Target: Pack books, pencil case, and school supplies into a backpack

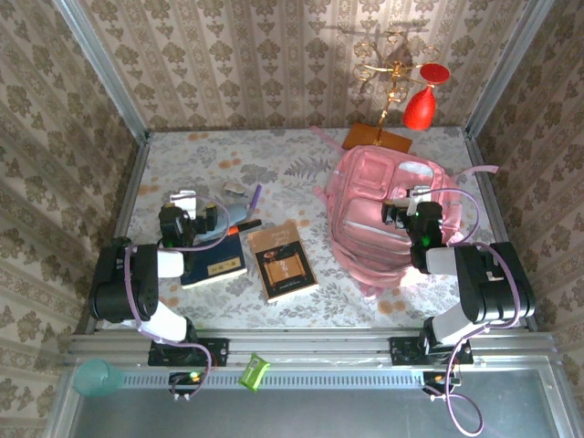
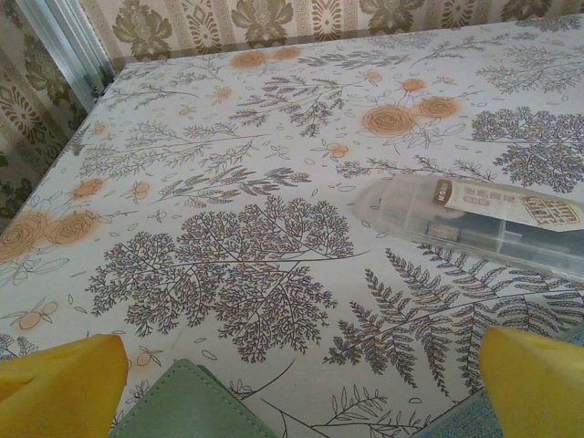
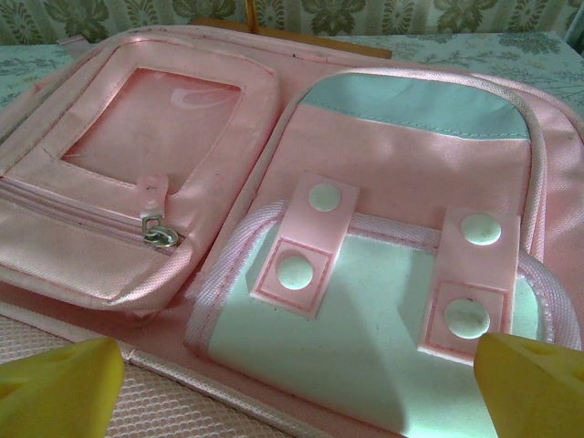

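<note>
The pink backpack [image 1: 379, 214] lies flat at the right of the table, its front pockets [image 3: 383, 301] and a zip pull [image 3: 160, 235] facing up. My right gripper [image 1: 415, 208] [image 3: 297, 388] hovers open just over those pockets, holding nothing. A navy book [image 1: 214, 266] and a brown book [image 1: 283, 262] lie side by side left of the backpack. A purple pen [image 1: 255, 198] and a black-and-orange pen [image 1: 248, 224] lie beyond them, beside a grey-blue pouch [image 1: 234, 216] that I take for the pencil case. My left gripper [image 1: 187, 208] [image 2: 301, 388] stands open and empty over the table by the navy book.
A clear plastic box [image 2: 474, 224] lies ahead and right of the left gripper, and a green stitched corner [image 2: 187, 406] shows below it. An orange stand base [image 1: 374, 139] with red ornaments [image 1: 422, 108] stands at the back. Patterned walls enclose the table.
</note>
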### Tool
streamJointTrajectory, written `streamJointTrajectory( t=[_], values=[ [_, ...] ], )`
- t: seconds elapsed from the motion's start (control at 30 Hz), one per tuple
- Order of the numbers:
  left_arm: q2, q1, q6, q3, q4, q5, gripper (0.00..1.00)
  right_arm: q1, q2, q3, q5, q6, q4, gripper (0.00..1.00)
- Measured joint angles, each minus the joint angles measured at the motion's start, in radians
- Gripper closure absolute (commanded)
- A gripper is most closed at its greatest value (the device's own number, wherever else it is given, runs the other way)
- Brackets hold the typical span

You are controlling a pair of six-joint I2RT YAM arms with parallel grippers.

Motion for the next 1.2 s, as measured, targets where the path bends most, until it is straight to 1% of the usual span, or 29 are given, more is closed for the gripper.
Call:
streamJointTrajectory(
  t=[0.27,0.33,0.4,0.5,0.57,0.63,0.7,0.73,0.8,0.87,0.93,0.97,1.07,1.13,1.2],
  values=[
    [0.000,0.000,0.000,0.000,0.000,0.000,0.00,0.000,-0.001,0.000,0.001,0.001,0.000,0.00],
    [-0.008,0.000,0.000,-0.002,-0.005,0.000,0.00,0.000,-0.030,-0.008,0.010,0.004,-0.013,0.00],
    [-0.056,0.000,-0.001,-0.002,-0.052,-0.005,0.00,0.003,-0.116,-0.023,0.048,0.021,-0.064,0.00],
    [-0.214,0.000,-0.050,0.033,-0.234,-0.055,0.00,0.002,-0.317,-0.027,0.160,0.121,-0.170,0.01],
    [-0.303,0.007,-0.130,0.115,-0.381,-0.073,0.06,-0.017,-0.462,0.002,0.223,0.251,-0.313,0.09],
    [-0.350,0.006,-0.200,0.181,-0.450,-0.049,0.10,-0.029,-0.538,0.043,0.227,0.362,-0.434,0.11],
    [-0.376,-0.023,-0.270,0.209,-0.477,-0.012,0.13,-0.022,-0.556,0.093,0.192,0.452,-0.558,0.10],
    [-0.378,-0.064,-0.305,0.216,-0.495,0.003,0.13,-0.016,-0.546,0.125,0.164,0.484,-0.629,0.10],
    [-0.352,-0.191,-0.356,0.241,-0.554,0.014,0.13,-0.013,-0.497,0.185,0.119,0.513,-0.767,0.11],
    [-0.289,-0.360,-0.390,0.298,-0.637,0.019,0.13,-0.013,-0.438,0.242,0.066,0.523,-0.905,0.13],
    [-0.209,-0.504,-0.416,0.378,-0.709,0.026,0.14,-0.016,-0.398,0.270,0.025,0.523,-0.993,0.14],
    [-0.153,-0.578,-0.434,0.434,-0.746,0.036,0.16,-0.021,-0.378,0.277,-0.001,0.523,-1.030,0.17],
    [-0.002,-0.713,-0.465,0.587,-0.818,0.073,0.20,-0.061,-0.344,0.257,-0.087,0.533,-1.075,0.24],
    [0.091,-0.765,-0.475,0.682,-0.866,0.098,0.25,-0.081,-0.333,0.237,-0.124,0.543,-1.086,0.24],
    [0.183,-0.795,-0.478,0.774,-0.923,0.127,0.28,-0.086,-0.316,0.233,-0.151,0.542,-1.106,0.24]
  ],
)
